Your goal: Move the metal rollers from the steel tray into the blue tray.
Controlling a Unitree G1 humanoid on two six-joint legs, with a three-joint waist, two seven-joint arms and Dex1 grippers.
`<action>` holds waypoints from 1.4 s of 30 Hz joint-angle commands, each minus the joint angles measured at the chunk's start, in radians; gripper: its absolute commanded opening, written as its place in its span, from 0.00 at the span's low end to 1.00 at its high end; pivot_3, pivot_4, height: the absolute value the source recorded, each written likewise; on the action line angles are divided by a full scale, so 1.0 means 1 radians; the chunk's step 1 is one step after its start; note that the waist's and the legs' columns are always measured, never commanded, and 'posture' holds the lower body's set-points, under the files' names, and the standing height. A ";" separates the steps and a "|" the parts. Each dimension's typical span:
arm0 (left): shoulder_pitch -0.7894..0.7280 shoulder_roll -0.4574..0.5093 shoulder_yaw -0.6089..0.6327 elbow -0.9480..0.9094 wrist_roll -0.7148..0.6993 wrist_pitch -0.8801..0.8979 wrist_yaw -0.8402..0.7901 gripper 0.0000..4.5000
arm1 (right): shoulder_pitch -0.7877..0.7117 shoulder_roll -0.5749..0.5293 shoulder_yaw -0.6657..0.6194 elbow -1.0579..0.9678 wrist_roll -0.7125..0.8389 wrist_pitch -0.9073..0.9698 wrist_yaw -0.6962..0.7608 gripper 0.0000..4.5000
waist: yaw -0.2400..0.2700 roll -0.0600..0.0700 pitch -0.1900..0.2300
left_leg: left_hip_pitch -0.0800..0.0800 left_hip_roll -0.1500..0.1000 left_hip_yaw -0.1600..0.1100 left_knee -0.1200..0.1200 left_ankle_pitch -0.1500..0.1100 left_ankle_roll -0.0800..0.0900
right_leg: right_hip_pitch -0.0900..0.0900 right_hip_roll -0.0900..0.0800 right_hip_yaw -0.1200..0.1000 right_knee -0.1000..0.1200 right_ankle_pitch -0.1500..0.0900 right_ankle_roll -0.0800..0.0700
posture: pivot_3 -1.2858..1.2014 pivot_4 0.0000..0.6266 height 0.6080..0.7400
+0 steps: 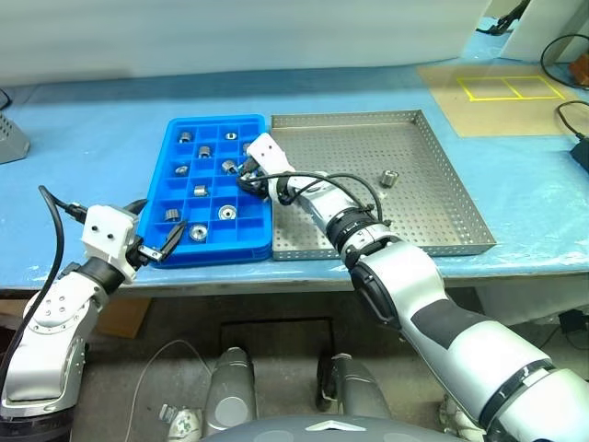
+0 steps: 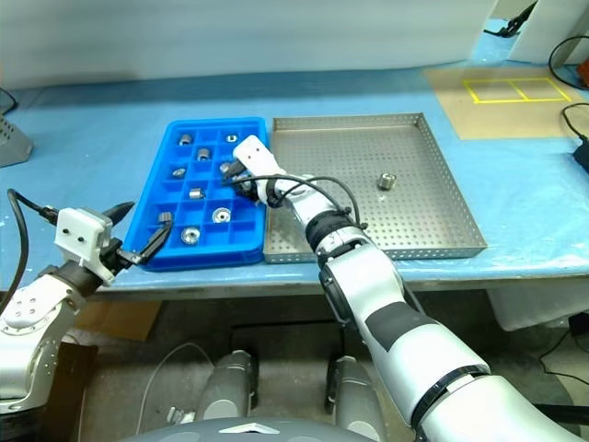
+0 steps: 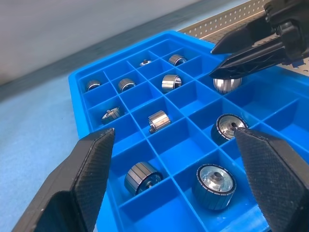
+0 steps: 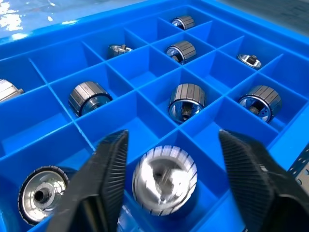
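The blue tray [image 1: 167,152] lies on the table's left half and holds several metal rollers [image 3: 161,121] in its compartments. Against its right side lies the steel tray [image 1: 423,207], with one roller [image 1: 388,178] on its perforated floor. My right gripper [image 1: 247,175] reaches over the blue tray's right column. It is open, and a roller [image 4: 164,181] lies in the compartment between its fingers [image 4: 108,169]. My left gripper [image 1: 156,235] hovers open at the blue tray's near left corner, holding nothing.
A blue sheet covers the table [image 1: 92,175]. A grey object [image 1: 9,138] sits at the far left. At the back right lie a brown mat with yellow tape squares [image 1: 511,92] and black cables [image 1: 571,55]. The table's front edge runs just below both trays.
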 commanded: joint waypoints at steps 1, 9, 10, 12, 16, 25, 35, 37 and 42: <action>-0.049 0.002 -0.018 -0.020 -0.011 0.005 0.001 0.93 | -0.030 -0.019 -0.040 -0.023 0.029 -0.025 -0.032 0.89 | 0.001 0.000 0.000 | 0.000 0.000 0.000 0.000 0.000 0.000 | 0.000 0.000 0.000 0.000 0.000 0.000 | 0.60 0.24 1.00; -0.316 -0.026 -0.188 0.221 0.017 -0.056 -0.093 0.93 | 0.017 -0.203 -0.107 -0.090 0.056 -0.028 -0.111 0.89 | -0.011 0.001 0.000 | 0.000 -0.005 0.000 0.005 0.000 0.000 | 0.001 0.000 0.000 0.004 0.000 0.000 | 0.51 0.24 1.00; -0.348 -0.032 -0.205 0.254 0.022 -0.068 -0.103 0.93 | 0.028 -0.224 -0.111 -0.103 0.058 -0.025 -0.117 0.89 | -0.014 0.001 0.000 | 0.000 -0.005 0.000 0.006 0.000 0.000 | 0.001 0.000 0.001 0.004 0.000 0.000 | 0.50 0.24 1.00; -0.417 -0.050 -0.244 0.329 0.034 -0.097 -0.131 0.93 | 0.059 -0.266 -0.116 -0.144 0.060 -0.006 -0.132 0.89 | -0.034 0.001 0.000 | 0.000 -0.006 0.001 0.007 0.000 0.000 | 0.001 0.000 0.001 0.005 0.000 0.000 | 0.48 0.24 1.00; -0.509 -0.078 -0.293 0.437 0.044 -0.145 -0.185 0.93 | 0.110 -0.335 -0.126 -0.226 0.055 0.058 -0.207 0.89 | -0.084 0.001 0.000 | -0.001 -0.007 0.001 0.007 0.000 0.000 | 0.000 0.000 0.002 0.005 0.001 0.000 | 0.44 0.24 1.00; -0.565 -0.101 -0.320 0.531 0.060 -0.196 -0.229 0.93 | 0.148 -0.385 -0.181 -0.251 0.116 0.216 -0.254 0.89 | -0.145 0.001 0.000 | -0.002 -0.007 0.001 0.010 0.000 0.000 | -0.001 0.001 0.002 0.008 0.001 -0.001 | 0.43 0.24 1.00; -0.515 -0.076 -0.286 0.528 0.061 -0.213 -0.226 0.93 | 0.128 -0.354 -0.225 -0.194 0.175 0.294 -0.269 0.89 | -0.134 0.001 0.000 | -0.002 -0.007 0.001 0.013 0.000 0.001 | -0.001 0.000 0.002 0.010 0.001 -0.001 | 0.45 0.24 1.00; -0.502 -0.070 -0.276 0.531 0.063 -0.219 -0.223 0.93 | 0.129 -0.349 -0.222 -0.176 0.172 0.295 -0.273 0.89 | -0.135 0.001 0.000 | -0.002 -0.007 0.001 0.013 0.000 0.001 | -0.001 0.000 0.002 0.010 0.001 -0.001 | 0.45 0.24 1.00; -0.475 -0.056 -0.257 0.522 0.066 -0.225 -0.219 0.93 | 0.123 -0.338 -0.220 -0.144 0.175 0.284 -0.245 0.75 | -0.134 0.001 0.000 | -0.002 -0.006 0.001 0.013 0.000 0.001 | -0.001 0.000 0.002 0.010 0.001 -0.001 | 0.46 0.24 1.00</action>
